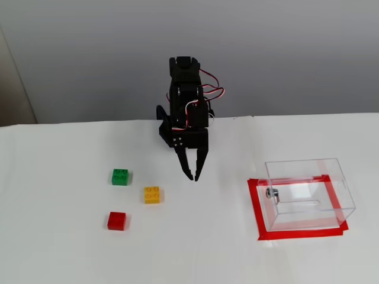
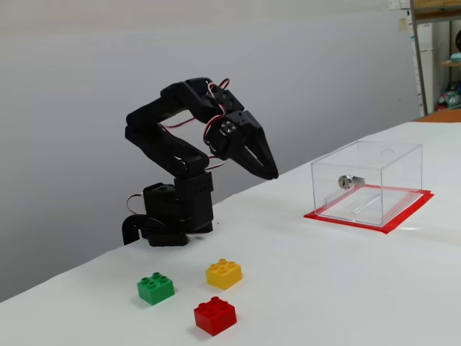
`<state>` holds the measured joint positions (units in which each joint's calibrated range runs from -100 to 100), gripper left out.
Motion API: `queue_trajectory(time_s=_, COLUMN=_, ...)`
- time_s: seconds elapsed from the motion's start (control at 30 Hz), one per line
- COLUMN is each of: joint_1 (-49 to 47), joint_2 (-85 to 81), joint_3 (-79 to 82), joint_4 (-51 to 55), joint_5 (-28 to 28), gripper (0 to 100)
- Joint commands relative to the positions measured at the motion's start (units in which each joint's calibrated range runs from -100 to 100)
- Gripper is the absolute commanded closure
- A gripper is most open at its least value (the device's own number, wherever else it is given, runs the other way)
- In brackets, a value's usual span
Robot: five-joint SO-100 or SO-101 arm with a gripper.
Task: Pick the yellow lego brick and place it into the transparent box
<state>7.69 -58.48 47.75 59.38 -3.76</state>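
The yellow brick point(image 1: 152, 194) lies flat on the white table point(image 1: 195, 254), studs up, left of centre in a fixed view from above and low centre in a fixed view from the side point(image 2: 224, 273). Nothing touches it. Up and to its left in the view from above sits the green brick point(image 1: 120, 176), and down and to its left the red brick point(image 1: 116, 220); the three lie near one another but apart, with bare table between them. In the side view the green brick point(image 2: 155, 287) is left of the yellow one and the red brick point(image 2: 215, 315) is nearest the lower edge. The gripper point(image 1: 194, 176) hangs in the air above the table, up and to the right of the yellow brick, tips pointing down; its jaws stand slightly apart and hold nothing. In the side view the gripper point(image 2: 272, 174) is well above the bricks, the black arm point(image 2: 169, 144) arching behind it. The clear box point(image 1: 308, 192) stands at the right, well apart from the bricks, on a red tape frame point(image 1: 259, 216), with a metal knob point(image 1: 269, 193) on its left wall. Nothing lies between brick and box.
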Motion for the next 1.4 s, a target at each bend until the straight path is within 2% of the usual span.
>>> queue_trajectory(time_s=0.0, joint_1=2.18, joint_2=10.41, joint_3=-11.49, joint_4=-0.46, joint_5=-0.2, gripper=98)
queue_trajectory(time_s=0.23, joint_1=10.02, joint_2=18.72, joint_3=-16.1, joint_4=0.15, joint_5=-1.35, gripper=98)
queue_trajectory(time_s=0.43, joint_1=20.96, joint_2=19.66, joint_3=-15.11, joint_4=-0.03, joint_5=-12.0, gripper=98)
queue_trajectory(time_s=0.73, joint_1=33.23, joint_2=28.31, joint_3=-14.21, joint_4=5.11, joint_5=-23.43, gripper=98)
queue_trajectory(time_s=0.97, joint_1=34.93, joint_2=32.22, joint_3=-14.57, joint_4=7.89, joint_5=-26.88, gripper=98)
queue_trajectory(time_s=1.23, joint_1=35.08, joint_2=32.05, joint_3=-14.66, joint_4=10.76, joint_5=-34.86, gripper=98)
queue_trajectory(time_s=1.37, joint_1=36.63, joint_2=32.05, joint_3=-16.92, joint_4=10.59, joint_5=-35.75, gripper=98)
